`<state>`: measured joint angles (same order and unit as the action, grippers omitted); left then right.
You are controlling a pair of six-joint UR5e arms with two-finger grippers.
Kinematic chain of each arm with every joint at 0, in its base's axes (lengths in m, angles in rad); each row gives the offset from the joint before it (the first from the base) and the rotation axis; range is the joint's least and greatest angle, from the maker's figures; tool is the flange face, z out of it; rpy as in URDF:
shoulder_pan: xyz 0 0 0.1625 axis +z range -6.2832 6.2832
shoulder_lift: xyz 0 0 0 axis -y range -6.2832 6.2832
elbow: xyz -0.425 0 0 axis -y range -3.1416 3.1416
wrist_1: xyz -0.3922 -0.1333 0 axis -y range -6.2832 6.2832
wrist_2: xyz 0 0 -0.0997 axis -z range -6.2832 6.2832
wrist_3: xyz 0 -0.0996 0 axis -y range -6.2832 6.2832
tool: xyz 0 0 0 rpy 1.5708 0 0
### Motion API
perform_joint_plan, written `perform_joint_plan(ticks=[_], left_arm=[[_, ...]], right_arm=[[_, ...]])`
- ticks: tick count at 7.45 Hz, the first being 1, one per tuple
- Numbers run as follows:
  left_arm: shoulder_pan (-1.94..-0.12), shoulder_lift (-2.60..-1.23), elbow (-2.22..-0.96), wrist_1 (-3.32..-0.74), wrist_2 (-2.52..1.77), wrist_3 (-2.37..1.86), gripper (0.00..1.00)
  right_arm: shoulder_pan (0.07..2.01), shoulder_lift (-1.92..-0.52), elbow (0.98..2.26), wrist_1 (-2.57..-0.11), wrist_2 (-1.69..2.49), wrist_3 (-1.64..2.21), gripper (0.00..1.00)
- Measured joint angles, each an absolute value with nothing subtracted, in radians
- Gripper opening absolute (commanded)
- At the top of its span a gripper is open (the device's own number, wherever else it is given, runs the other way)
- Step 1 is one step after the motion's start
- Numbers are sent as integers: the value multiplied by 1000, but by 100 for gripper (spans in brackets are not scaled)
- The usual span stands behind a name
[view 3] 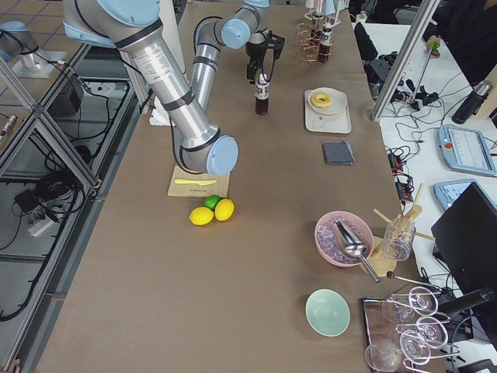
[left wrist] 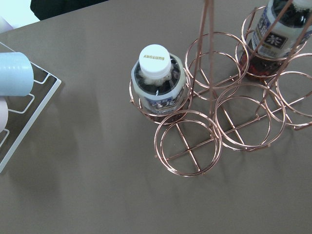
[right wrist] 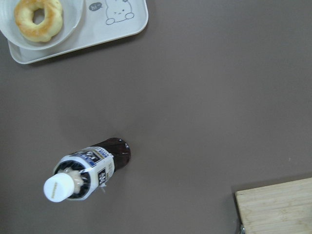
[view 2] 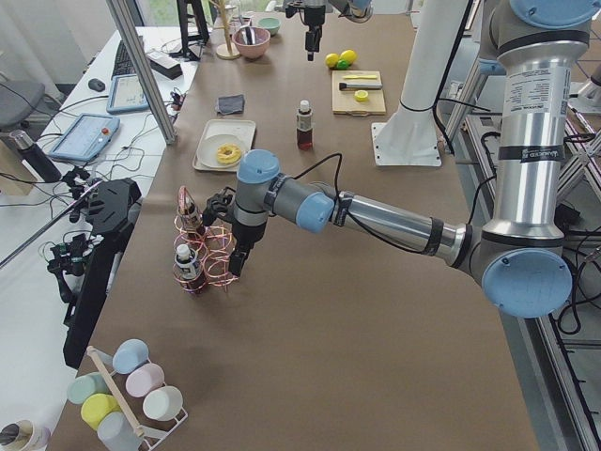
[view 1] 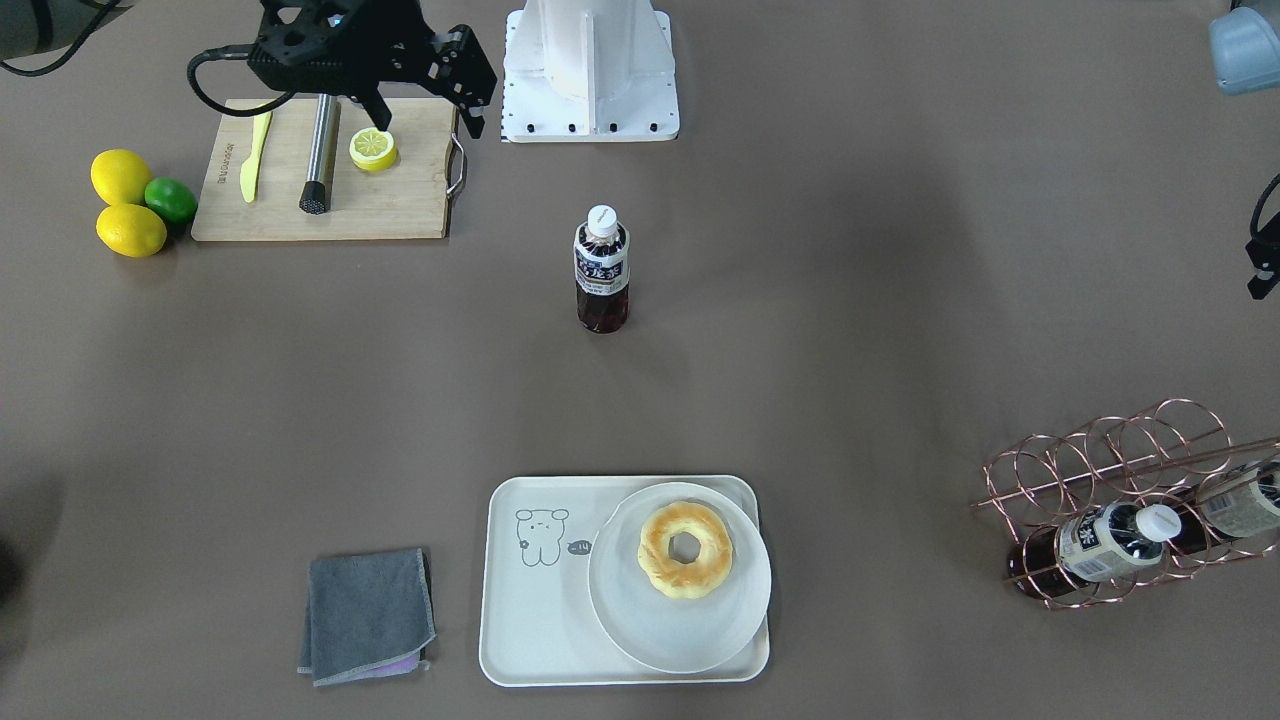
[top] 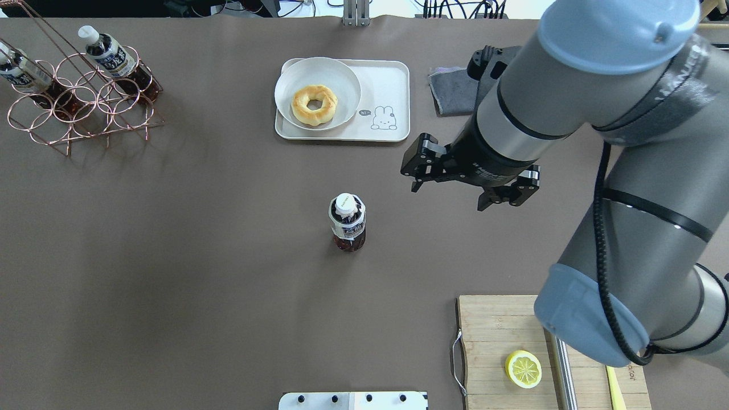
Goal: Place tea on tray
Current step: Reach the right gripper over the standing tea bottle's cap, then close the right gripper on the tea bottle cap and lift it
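Fingers of left gripper (view 2: 236, 268) beside copper wire rack (top: 85, 97), open or closed impossible to tell. Tea (top: 348, 223), clear plastic, white cap, upright mid-table with open brown table (top: 171, 256) all round, well apart from smooth raised-rim tray (top: 397, 80). Right gripper (top: 450, 196) near tea, fingers spread wide, empty.

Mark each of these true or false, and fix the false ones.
1. The tea stands upright on the table, off the tray. True.
2. The right claw is shut on the tea. False: it is open, apart from the bottle, and holds nothing.
3. A doughnut lies on a plate that sits on the tray. True.
4. The grey cloth lies on the tray. False: it lies on the table beside the tray.
5. The copper wire rack holds nothing. False: bottles lie in it.
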<state>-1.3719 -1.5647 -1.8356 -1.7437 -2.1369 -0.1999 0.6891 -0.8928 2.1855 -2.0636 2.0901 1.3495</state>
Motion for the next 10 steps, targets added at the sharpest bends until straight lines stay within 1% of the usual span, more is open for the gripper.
perform_joint_plan(ticks=[3, 6, 9, 10], left_arm=[[-1425, -1548, -1779, -1742, -2137, -75, 98], [-1468, -1513, -1772, -1743, -2140, -20, 98], [-1498, -1497, -1762, -1743, -2139, 41, 98], [-1501, -1495, -1754, -1746, -2139, 47, 98]], right_arm=[[619, -747, 2061, -2069, 2021, 1375, 100], [561, -685, 1960, -2069, 1928, 1300, 100], [522, -651, 1892, -2067, 1837, 1228, 100], [511, -620, 1847, -2063, 1820, 1219, 100]])
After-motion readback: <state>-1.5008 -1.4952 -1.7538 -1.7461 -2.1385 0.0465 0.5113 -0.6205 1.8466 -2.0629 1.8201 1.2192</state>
